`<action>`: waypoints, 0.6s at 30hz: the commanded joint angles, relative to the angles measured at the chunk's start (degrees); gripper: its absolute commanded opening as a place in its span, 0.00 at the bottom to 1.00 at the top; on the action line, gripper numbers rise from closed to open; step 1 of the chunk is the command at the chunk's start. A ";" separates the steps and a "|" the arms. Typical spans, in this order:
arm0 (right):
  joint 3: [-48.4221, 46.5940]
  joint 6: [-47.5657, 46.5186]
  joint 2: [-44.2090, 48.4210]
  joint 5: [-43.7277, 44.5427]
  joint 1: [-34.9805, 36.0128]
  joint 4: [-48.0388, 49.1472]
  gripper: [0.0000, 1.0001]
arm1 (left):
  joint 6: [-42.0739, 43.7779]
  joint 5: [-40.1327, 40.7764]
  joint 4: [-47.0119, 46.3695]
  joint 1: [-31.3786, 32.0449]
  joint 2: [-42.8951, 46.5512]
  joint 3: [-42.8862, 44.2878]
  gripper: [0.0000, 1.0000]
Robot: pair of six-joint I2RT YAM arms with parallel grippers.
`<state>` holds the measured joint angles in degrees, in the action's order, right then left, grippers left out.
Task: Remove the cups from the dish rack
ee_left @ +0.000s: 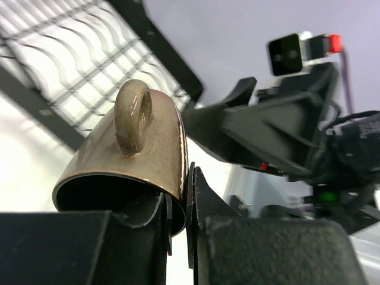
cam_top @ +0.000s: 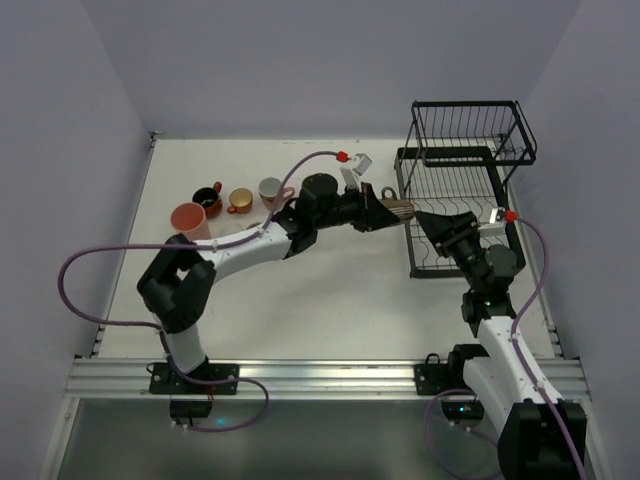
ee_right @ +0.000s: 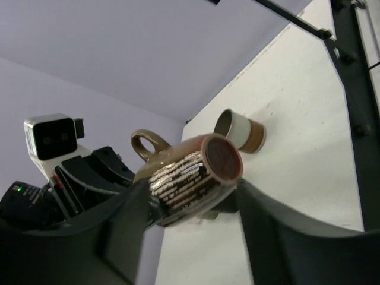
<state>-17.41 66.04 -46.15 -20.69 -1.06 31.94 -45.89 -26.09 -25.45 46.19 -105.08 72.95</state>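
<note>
An olive-brown cup (cam_top: 398, 210) hangs in the air just left of the black wire dish rack (cam_top: 470, 150), between the two arms. My left gripper (ee_left: 178, 202) is shut on its rim (ee_left: 181, 178), one finger inside the mouth and one outside. The handle (ee_left: 133, 116) points up. My right gripper (ee_right: 193, 196) is open just off the cup's base, and both fingers are clear of its sides. From above, the right gripper (cam_top: 420, 222) meets the left gripper (cam_top: 385, 212) at the cup.
Several cups stand at the table's far left: salmon pink (cam_top: 188, 218), dark (cam_top: 208, 200), orange (cam_top: 240, 200) and grey (cam_top: 270, 188). A cream and brown cup (ee_right: 240, 129) stands on the table beyond the held one. The rack's lower tray (ee_left: 71, 59) is close behind.
</note>
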 commanded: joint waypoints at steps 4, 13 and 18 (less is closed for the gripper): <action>-3.24 -7.32 5.72 -7.08 0.62 -7.33 0.88 | 17.14 16.76 16.82 -1.55 17.43 -4.12 0.00; -3.60 -10.66 9.94 -11.48 0.62 -12.96 0.99 | 26.02 30.81 36.51 -1.72 27.29 -4.58 0.00; -1.84 -11.37 11.35 -12.44 0.62 -13.66 0.99 | 29.80 34.26 47.94 -1.81 24.23 2.27 0.00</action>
<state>-19.07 56.18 -35.62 -30.06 -0.43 19.84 -21.15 3.07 14.41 44.64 -79.35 69.38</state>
